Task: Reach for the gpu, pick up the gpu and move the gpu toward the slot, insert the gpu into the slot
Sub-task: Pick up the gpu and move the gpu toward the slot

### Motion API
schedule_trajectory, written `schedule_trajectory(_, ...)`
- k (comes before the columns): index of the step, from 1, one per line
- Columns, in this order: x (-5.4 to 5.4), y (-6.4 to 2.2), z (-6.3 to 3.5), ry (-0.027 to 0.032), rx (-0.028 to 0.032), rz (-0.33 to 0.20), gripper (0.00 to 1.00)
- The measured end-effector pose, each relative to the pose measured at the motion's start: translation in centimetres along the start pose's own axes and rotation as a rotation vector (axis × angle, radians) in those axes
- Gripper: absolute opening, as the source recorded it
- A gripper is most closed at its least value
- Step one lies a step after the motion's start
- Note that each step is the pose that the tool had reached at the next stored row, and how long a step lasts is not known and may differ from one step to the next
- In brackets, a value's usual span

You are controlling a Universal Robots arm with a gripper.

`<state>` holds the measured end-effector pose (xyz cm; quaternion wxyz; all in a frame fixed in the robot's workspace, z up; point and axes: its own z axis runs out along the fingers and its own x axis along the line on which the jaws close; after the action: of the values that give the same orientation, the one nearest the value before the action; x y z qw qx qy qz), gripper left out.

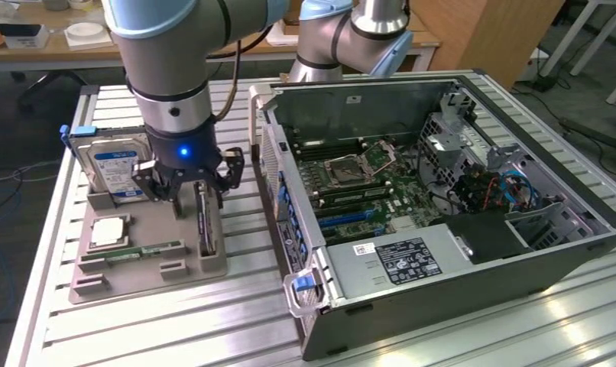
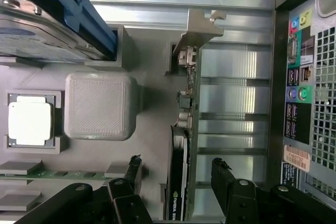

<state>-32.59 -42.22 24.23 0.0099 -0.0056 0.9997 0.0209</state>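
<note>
You've got 1 hard drive (image 1: 115, 168), 1 CPU chip (image 1: 109, 231), 1 memory stick (image 1: 145, 251), 1 PC case (image 1: 441, 321), 1 graphics card (image 2: 178, 184) right below pincer (image 1: 197, 196).

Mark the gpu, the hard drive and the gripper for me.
gpu (image 2: 180, 182): wrist view, dark edge of the card facing the camera.
hard drive (image 1: 115, 170): exterior view, its blue label.
gripper (image 2: 177, 162): wrist view, midway between its open fingertips.

We are in a robotics lab or workshop. A robot arm (image 1: 165, 69) stands over a ribbed aluminium table (image 1: 186, 329) that bears an opened computer tower (image 1: 410, 260) and a grey parts fixture (image 1: 186, 267). Behind it we see cluttered wooden desks (image 1: 43, 53), and cables (image 1: 2, 172) trail across the floor.
</note>
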Motion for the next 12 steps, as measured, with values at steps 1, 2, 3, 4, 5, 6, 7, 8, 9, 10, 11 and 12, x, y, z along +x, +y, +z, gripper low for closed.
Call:
schedule_trajectory(1,0.0,-0.01,0.18,-0.0001,0.0000,0.000,0.65)
schedule_trajectory(2,0.0,-0.02,0.35,0.0000,0.0001,0.000,0.65)
schedule_trajectory(3,0.0,-0.03,0.53,-0.0001,0.0000,0.000,0.65)
schedule_trajectory(4,0.0,-0.03,0.71,-0.0003,0.0001,0.000,0.65)
schedule_trajectory(5,0.0,-0.05,0.89,-0.0012,0.0000,0.000,0.65)
schedule_trajectory(6,0.0,-0.05,1.03,-0.0022,0.0000,0.000,0.65)
schedule_trajectory(7,0.0,-0.06,1.17,-0.0033,0.0000,0.000,0.65)
schedule_trajectory(8,0.0,-0.07,1.29,-0.0048,0.0000,0.000,0.65)
schedule_trajectory(9,0.0,-0.07,1.37,-0.0067,0.0001,0.000,0.65)
schedule_trajectory(10,0.0,-0.07,1.40,-0.0079,0.0002,0.000,0.65)
schedule_trajectory(11,0.0,-0.07,1.40,-0.0079,0.0003,0.000,0.65)
schedule_trajectory(12,0.0,-0.07,1.40,-0.0081,0.0003,0.000,0.65)
